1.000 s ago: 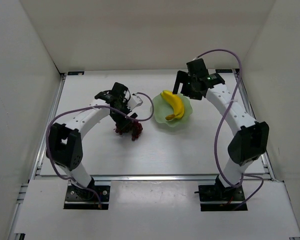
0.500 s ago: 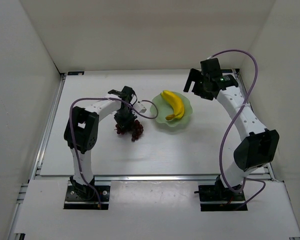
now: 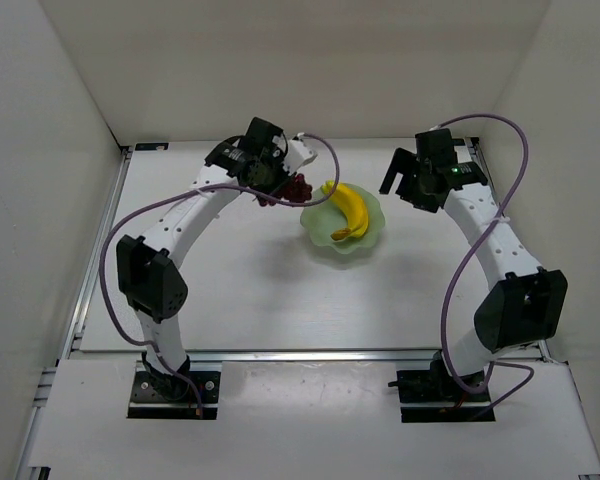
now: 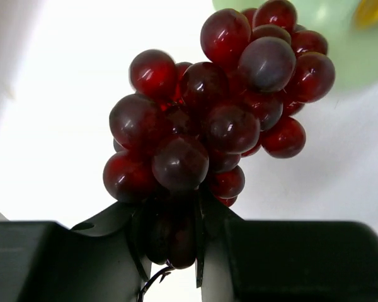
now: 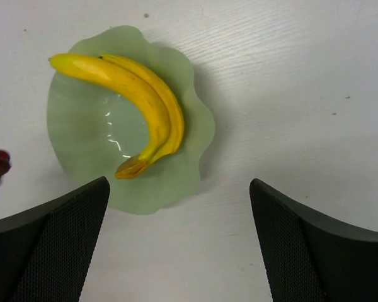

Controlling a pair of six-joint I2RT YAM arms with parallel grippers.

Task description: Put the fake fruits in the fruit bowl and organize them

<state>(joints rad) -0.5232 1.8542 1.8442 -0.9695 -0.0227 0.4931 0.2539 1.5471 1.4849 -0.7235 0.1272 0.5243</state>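
Left gripper [image 4: 170, 233] pinching grape bunch [image 4: 214, 119] by its stem end. Bunch looks lifted clear of table, just beside rim of green scalloped bowl [image 5: 75, 170], not over it yet. Banana [image 5: 145, 94] already lying in bowl, one tip up at rim near grapes. Right gripper [image 5: 183, 245] spread wide, holding nothing, hovering on other side of bowl.

My take: bring grapes over bare patch of bowl next to banana's inner curve, steer clear of that tip, get low before letting go so bunch doesn't roll out. Grip looks thin, so no jerky moves.
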